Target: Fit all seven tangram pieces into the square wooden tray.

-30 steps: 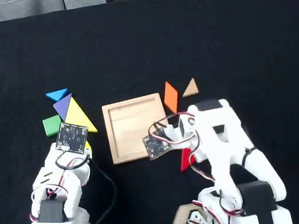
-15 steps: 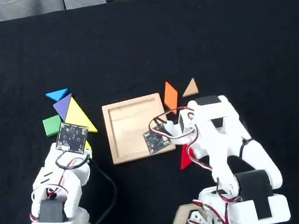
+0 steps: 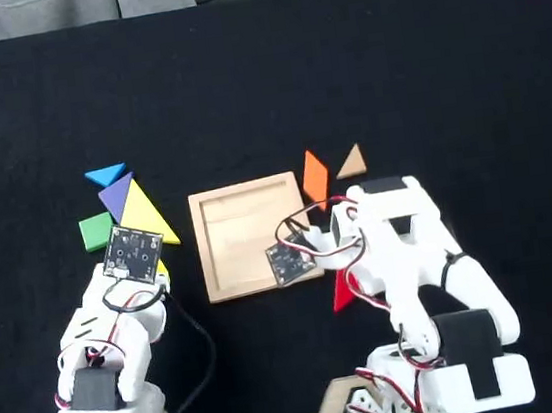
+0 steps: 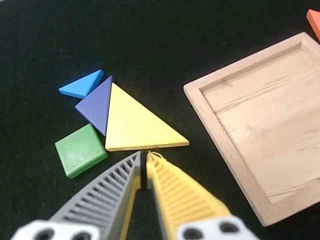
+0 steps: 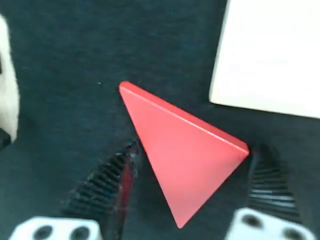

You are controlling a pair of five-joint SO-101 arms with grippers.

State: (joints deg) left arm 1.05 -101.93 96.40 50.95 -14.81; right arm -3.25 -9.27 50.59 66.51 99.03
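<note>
Flat red triangle [image 5: 182,150] at the tray's [image 3: 200,246] four o'clock, straddled by the open right tool [image 5: 194,151]; left tool [image 4: 145,157] closed. The right arm has edged lower.

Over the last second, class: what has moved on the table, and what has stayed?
The right gripper edged slightly lower, open, straddling the red triangle without gripping it. The left gripper, the tray and all pieces stayed put.
</note>
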